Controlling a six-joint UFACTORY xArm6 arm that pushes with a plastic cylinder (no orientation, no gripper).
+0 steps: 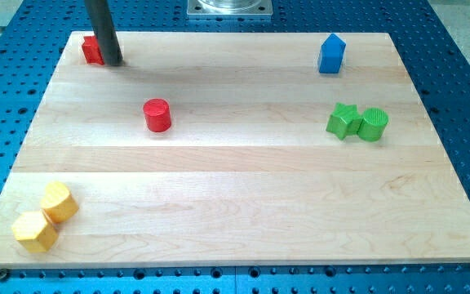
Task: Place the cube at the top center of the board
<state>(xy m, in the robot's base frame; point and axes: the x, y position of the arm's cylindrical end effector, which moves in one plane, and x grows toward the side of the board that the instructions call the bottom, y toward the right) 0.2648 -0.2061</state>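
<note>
red cylinder [157,115], green blocks [357,122], yellow blocks [46,216]

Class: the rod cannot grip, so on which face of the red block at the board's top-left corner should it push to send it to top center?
Push its left face, moving rightward along the top edge. The red block sits in the top-left corner, and my tip now touches its right side, so it should probably circle round first.

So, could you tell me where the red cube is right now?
The red cube sits at the board's top-left corner, touching my tip on its right.
</note>
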